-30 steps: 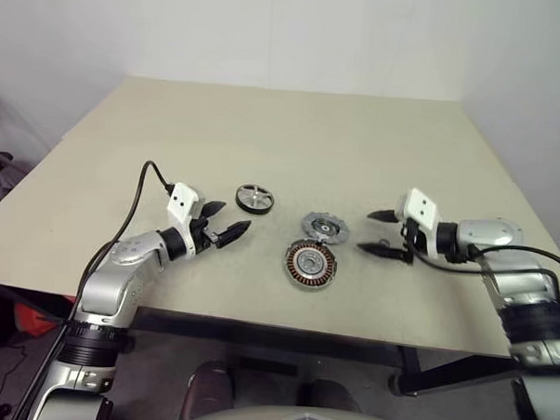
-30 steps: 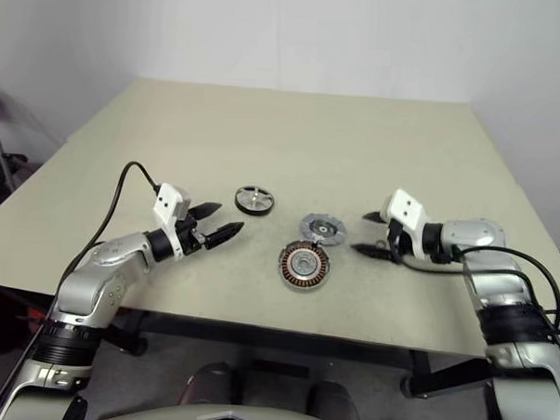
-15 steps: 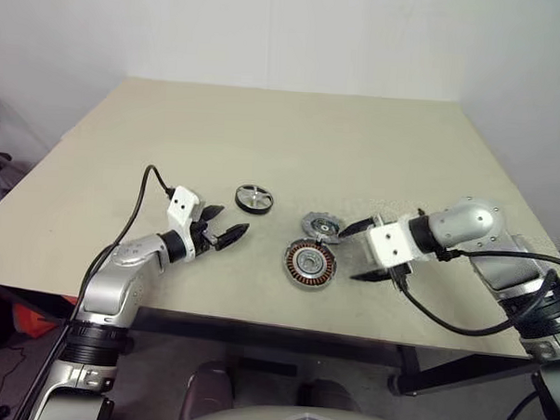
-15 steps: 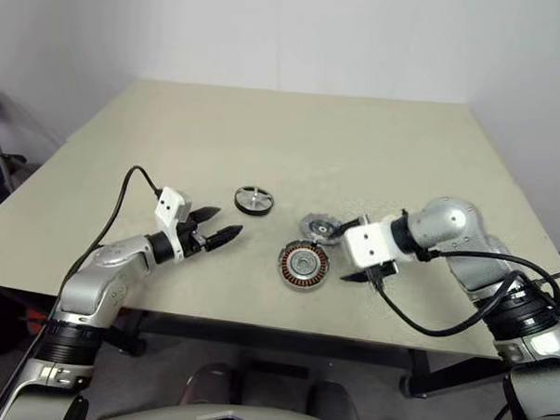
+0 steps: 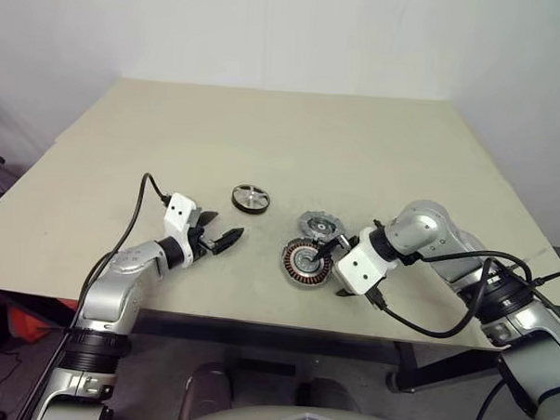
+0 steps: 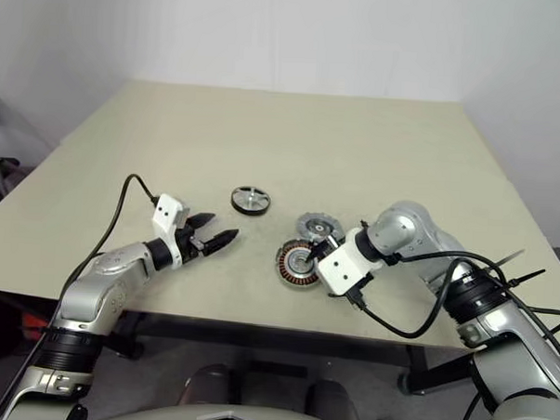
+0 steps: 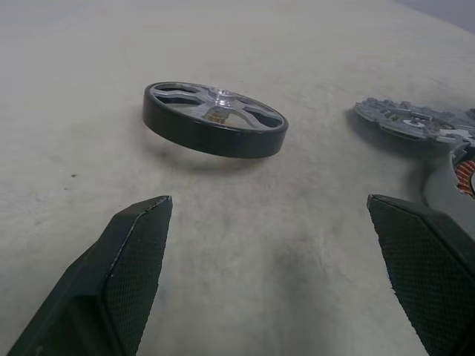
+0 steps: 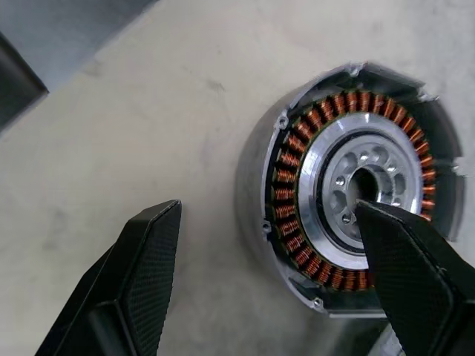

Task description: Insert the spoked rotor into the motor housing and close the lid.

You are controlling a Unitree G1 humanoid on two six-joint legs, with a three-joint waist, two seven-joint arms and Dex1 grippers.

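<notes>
The spoked rotor (image 5: 251,198), a silver wheel with a dark rim, lies flat on the table ahead of my left gripper (image 5: 223,228), which is open and a short way off it. From the left wrist the rotor (image 7: 215,119) shows beyond the open fingers (image 7: 137,252). The motor housing (image 5: 304,261), with copper windings around a silver centre, lies near the front edge. The grey notched lid (image 5: 319,227) lies just behind it, touching or overlapping its rim. My right gripper (image 8: 269,208) points down, open, straddling the housing's (image 8: 356,185) near side, with one finger over the hub.
The beige table (image 5: 265,135) stretches wide behind the parts. Its front edge (image 5: 256,322) runs close below the housing and both arms. A black cable (image 5: 424,320) loops from my right wrist over that edge.
My right arm has swung left from beside the lid, and its gripper has rolled to point down over the housing. The left gripper has barely moved.
</notes>
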